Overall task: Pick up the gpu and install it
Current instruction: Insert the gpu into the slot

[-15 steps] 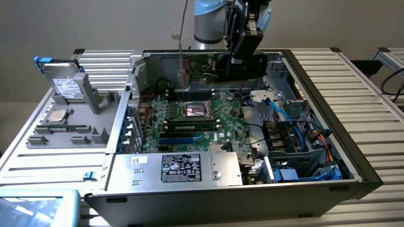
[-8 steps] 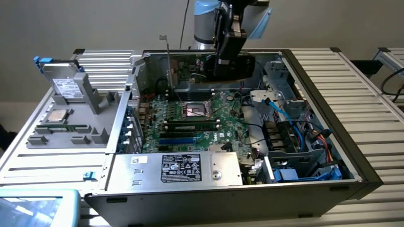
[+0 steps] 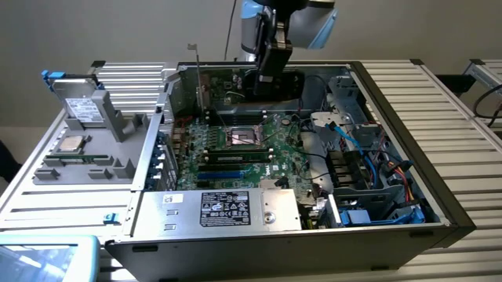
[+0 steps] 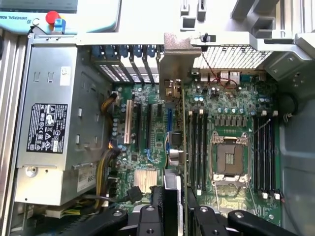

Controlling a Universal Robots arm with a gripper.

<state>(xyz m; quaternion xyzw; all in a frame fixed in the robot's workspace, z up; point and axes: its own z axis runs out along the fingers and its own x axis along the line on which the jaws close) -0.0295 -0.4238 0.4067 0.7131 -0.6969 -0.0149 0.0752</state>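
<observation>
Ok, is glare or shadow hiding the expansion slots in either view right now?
Exterior view: the motherboard lies fairly evenly lit inside the case, only somewhat darker than the bright ribbed table, so the expansion slots near the power supply read clearly. Wrist view: even light, no glare on the board; the gpu, clamped in the end effector, shines at its silver bracket and covers some slots.

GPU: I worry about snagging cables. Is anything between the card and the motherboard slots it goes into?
Nothing visible. The tool holds the gpu edge-on above the expansion slots, and the ones beside it look empty. The card itself hides the slot directly beneath it.
</observation>
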